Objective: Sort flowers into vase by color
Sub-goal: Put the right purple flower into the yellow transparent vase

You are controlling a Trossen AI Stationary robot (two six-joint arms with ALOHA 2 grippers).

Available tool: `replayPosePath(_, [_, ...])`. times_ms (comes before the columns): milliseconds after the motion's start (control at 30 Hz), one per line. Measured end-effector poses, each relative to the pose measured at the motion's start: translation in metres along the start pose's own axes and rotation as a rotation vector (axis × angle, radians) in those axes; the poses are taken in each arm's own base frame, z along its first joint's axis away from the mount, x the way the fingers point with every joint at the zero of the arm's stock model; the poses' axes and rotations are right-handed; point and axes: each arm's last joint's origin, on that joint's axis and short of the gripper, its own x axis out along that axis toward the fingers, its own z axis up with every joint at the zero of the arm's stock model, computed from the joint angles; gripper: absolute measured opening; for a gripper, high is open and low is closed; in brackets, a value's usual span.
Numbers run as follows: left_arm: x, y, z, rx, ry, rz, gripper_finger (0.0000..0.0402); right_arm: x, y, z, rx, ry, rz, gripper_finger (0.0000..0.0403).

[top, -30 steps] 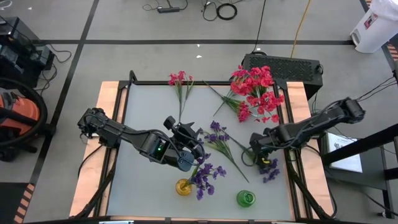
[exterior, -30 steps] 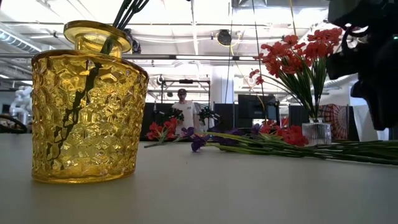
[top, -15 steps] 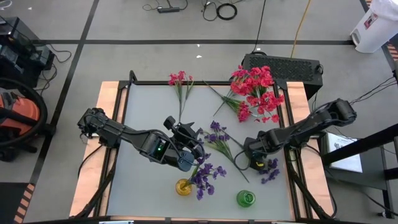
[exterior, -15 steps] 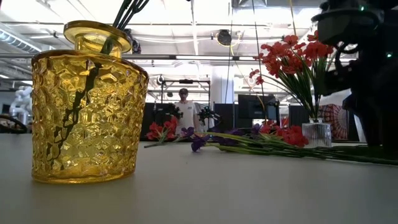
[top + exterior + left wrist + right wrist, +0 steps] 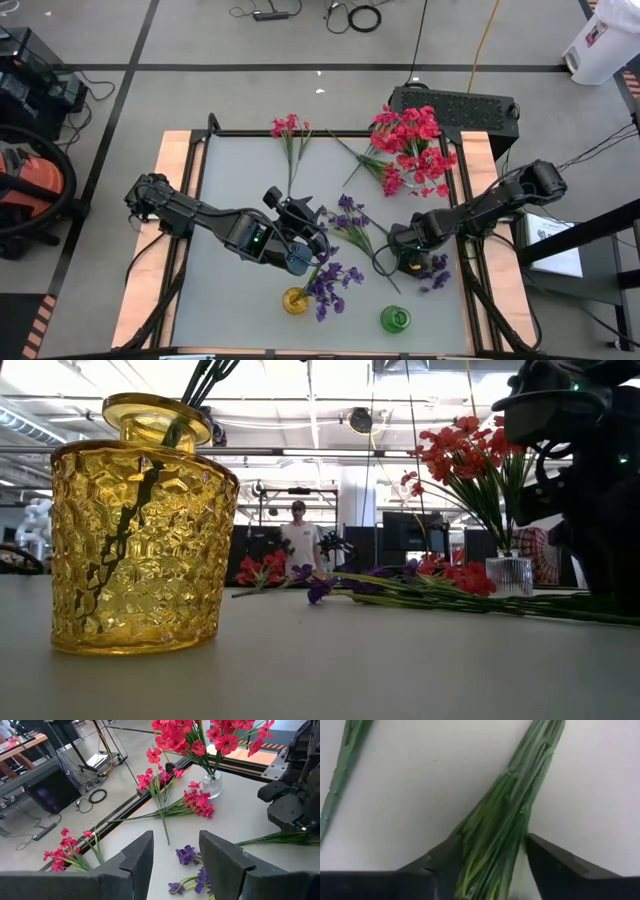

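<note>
Green leafy stems of a purple-blossomed artificial sprig (image 5: 505,825) are lying between the two dark fingers of the right tool (image 5: 405,250), which is pressing down at the right side of the pale grey desk (image 5: 240,170); the fingers are standing partly apart around the bundle, and whether they are pinching it is hard to judge. From above, the sprig's long axis is running roughly across the desk, its blossoms (image 5: 433,272) lying just beyond the tool toward the right edge, so the right arm is plainly the nearer one. The left tool (image 5: 170,865) is hovering partly open and empty over the desk's middle, above more purple sprigs (image 5: 345,215) and near the amber textured glass vase (image 5: 295,299) already carrying purple flowers. A small green glass vase (image 5: 395,319) is standing empty beside it. The right tool's fingertips are hidden beneath the arm overhead, and the stem's far end is cut off in the wrist view.
</note>
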Motion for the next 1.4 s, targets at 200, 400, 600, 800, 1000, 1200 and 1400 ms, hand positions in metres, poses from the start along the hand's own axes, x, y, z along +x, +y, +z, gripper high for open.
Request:
replayPosePath(200, [0.0,0.0,0.0,0.0,0.0,0.0,0.0167,0.0,-0.001,-0.001,0.005,0.018,0.0,0.0116])
replayPosePath(400, [0.0,0.0,0.0,0.0,0.0,0.0,0.0167,0.0,-0.002,-0.003,0.006,0.032,-0.011,0.0013])
replayPosePath(600, [0.0,0.0,0.0,0.0,0.0,0.0,0.0167,-0.003,-0.004,-0.006,0.008,0.051,-0.006,0.0017])
replayPosePath(800, [0.0,0.0,0.0,0.0,0.0,0.0,0.0167,-0.018,-0.008,-0.012,0.021,0.021,0.02,0.0004])
replayPosePath(1000, [0.0,0.0,0.0,0.0,0.0,0.0,0.0167,-0.04,-0.015,-0.021,0.029,-0.042,0.075,0.0006])
replayPosePath(1200, [0.0,0.0,0.0,0.0,0.0,0.0,0.0167,-0.062,-0.022,-0.031,0.022,-0.129,0.173,0.0006])
replayPosePath(1400, [0.0,0.0,0.0,0.0,0.0,0.0,0.0167,-0.083,-0.03,-0.042,-0.014,-0.235,0.273,0.0006])
